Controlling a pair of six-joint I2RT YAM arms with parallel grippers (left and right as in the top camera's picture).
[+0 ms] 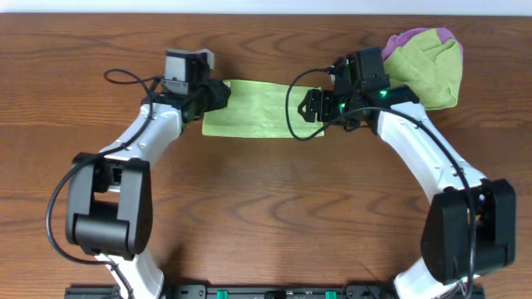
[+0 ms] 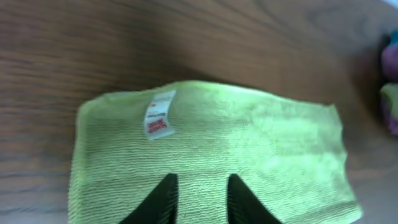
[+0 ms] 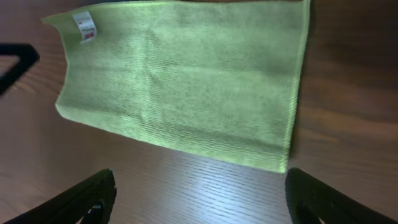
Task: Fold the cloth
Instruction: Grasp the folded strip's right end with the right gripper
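Both arms bent inward, meeting at green cloth [image 1: 258, 108] lying flat on counter [image 1: 266, 208]. Left tool [image 2: 200, 186] slightly parted over cloth's left end, contact unclear. Right tool [image 3: 199, 177] spread wide by right edge. Bundled cloths [image 1: 428, 58] partly behind right arm.

The left black-and-white jointed arm [image 1: 145, 137] runs up from its black shoulder block at the lower left and bends inward at the elbow. Its wrist is turned so that the left black two-finger gripper [image 1: 220, 94] points toward the middle, and in the left wrist view its dark fingers [image 2: 163, 200] stand a narrow gap apart. The right black-and-white jointed arm [image 1: 424, 145] mirrors it from the lower right with a green light [image 1: 382, 94] glowing at the wrist, and the right black two-finger gripper [image 1: 312, 104] faces the left one, jaws spread wide.
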